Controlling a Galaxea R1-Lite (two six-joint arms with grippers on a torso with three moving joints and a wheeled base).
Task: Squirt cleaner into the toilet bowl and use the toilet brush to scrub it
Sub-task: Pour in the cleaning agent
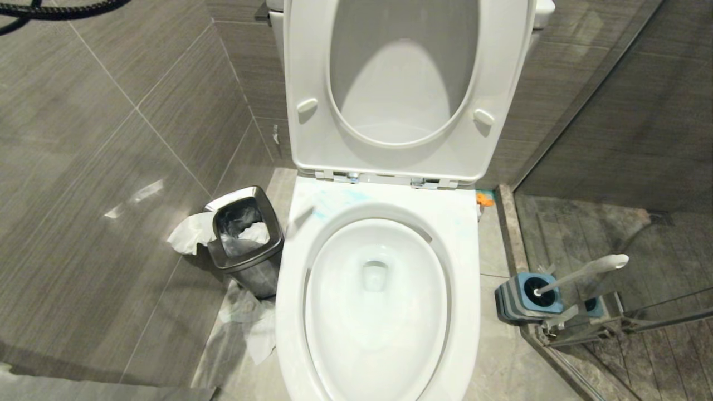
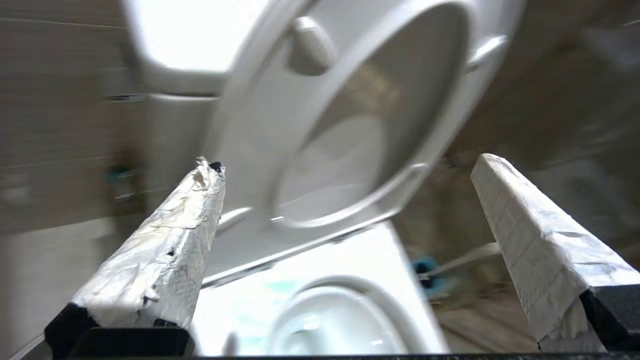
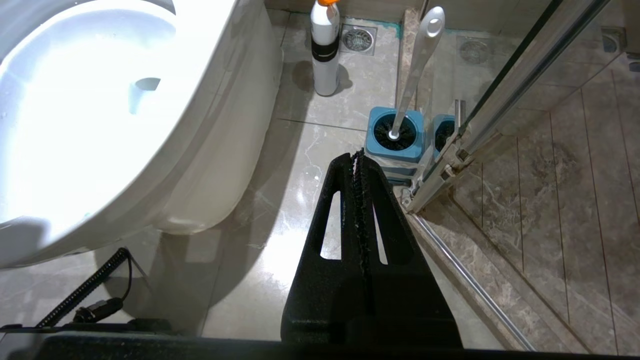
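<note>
The white toilet bowl (image 1: 289,312) stands in the middle of the head view with its seat and lid (image 1: 401,161) raised. Cleaner (image 1: 334,201) shows as pale blue streaks on the back rim. The toilet brush (image 1: 585,271) leans in its blue holder (image 1: 526,295) on the floor right of the bowl. Neither gripper is in the head view. My left gripper (image 2: 348,164) is open and empty, facing the raised seat above the bowl rim (image 2: 350,260). My right gripper (image 3: 357,155) is shut on nothing, high over the floor, well back from the brush (image 3: 417,60).
A chrome waste bin (image 1: 245,239) with crumpled tissue (image 1: 250,323) around it stands left of the bowl. A bottle with an orange cap (image 3: 325,45) stands by the wall. The glass shower door frame (image 3: 500,100) runs right beside the brush holder (image 3: 395,135).
</note>
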